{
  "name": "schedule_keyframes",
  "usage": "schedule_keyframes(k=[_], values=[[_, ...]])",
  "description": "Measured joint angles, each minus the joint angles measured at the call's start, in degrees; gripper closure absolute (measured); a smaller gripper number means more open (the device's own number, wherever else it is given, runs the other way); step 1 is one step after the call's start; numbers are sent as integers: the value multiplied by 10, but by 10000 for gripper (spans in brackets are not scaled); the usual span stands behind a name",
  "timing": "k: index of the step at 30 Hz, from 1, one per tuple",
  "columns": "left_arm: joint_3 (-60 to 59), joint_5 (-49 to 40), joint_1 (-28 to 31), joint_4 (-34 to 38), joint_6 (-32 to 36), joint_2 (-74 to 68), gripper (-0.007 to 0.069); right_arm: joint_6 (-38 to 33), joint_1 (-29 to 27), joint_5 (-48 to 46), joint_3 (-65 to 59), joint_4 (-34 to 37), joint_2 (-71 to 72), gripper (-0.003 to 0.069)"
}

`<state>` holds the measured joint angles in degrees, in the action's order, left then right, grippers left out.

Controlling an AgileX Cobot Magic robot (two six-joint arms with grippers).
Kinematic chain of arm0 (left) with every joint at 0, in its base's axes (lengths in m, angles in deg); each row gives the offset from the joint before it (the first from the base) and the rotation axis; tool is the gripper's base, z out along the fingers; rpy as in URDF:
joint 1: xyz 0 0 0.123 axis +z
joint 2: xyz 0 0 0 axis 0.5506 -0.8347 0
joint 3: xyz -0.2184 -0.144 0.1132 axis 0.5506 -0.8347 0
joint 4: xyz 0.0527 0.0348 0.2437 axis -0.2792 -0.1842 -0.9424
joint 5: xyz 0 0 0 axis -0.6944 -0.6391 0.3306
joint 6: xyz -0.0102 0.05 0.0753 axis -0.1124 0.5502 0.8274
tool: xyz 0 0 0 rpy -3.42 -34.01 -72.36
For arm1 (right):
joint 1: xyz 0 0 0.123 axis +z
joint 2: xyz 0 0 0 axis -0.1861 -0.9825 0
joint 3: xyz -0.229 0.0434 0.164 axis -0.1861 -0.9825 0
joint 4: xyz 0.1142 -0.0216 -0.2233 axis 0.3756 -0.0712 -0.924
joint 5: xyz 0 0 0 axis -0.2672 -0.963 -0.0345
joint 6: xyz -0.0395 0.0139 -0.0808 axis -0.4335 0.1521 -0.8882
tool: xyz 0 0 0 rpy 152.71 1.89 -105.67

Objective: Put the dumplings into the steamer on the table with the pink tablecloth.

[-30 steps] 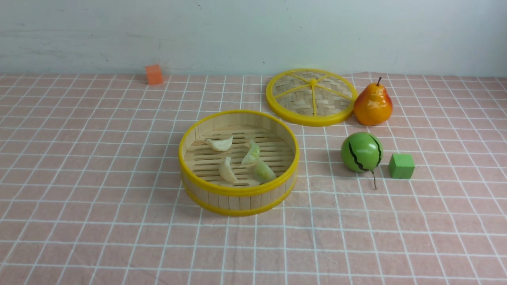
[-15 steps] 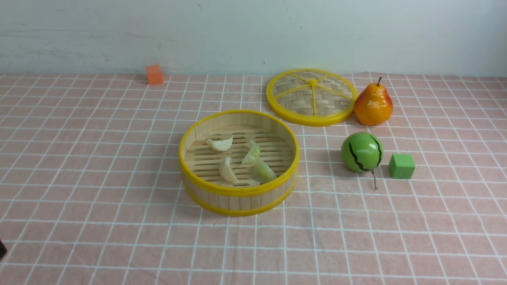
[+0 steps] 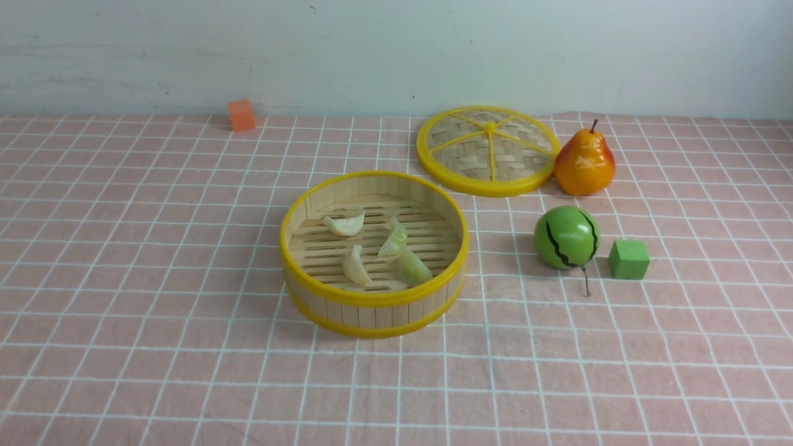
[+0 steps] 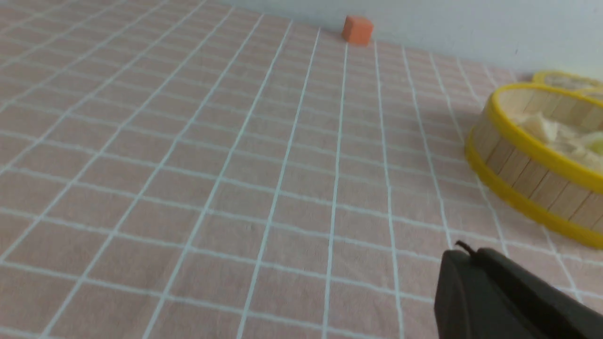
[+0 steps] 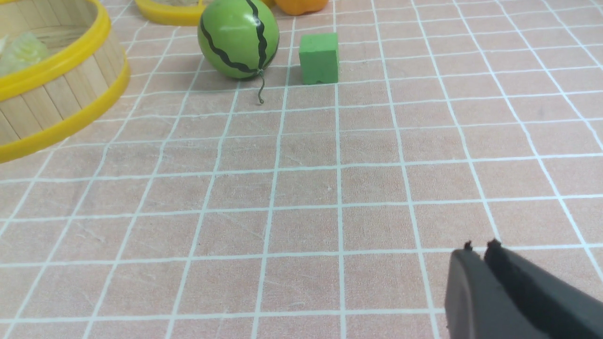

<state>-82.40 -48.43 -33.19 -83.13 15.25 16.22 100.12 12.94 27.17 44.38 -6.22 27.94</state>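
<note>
Pink tablecloth (image 5: 301,188), closed right tool (image 5: 478,254) low.

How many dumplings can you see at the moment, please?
4, all lying on the slatted floor of the steamer: a cream dumpling at the far left, another cream one nearer, one green dumpling mid-right, another near right. None seems hidden.

Dumplings (image 3: 372,248) lie in the steamer (image 3: 373,300); lid (image 3: 487,152) behind, to its right.
</note>
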Motion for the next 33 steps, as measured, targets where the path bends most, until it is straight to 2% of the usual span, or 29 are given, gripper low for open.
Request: schedule_keyframes(k=[8, 33], values=[[-3, -40, 0, -1, 11, 0, 638, 0, 0, 0, 0, 0, 0, 603], [-3, -42, 0, -1, 23, 0, 638, 0, 0, 0, 0, 0, 0, 564]])
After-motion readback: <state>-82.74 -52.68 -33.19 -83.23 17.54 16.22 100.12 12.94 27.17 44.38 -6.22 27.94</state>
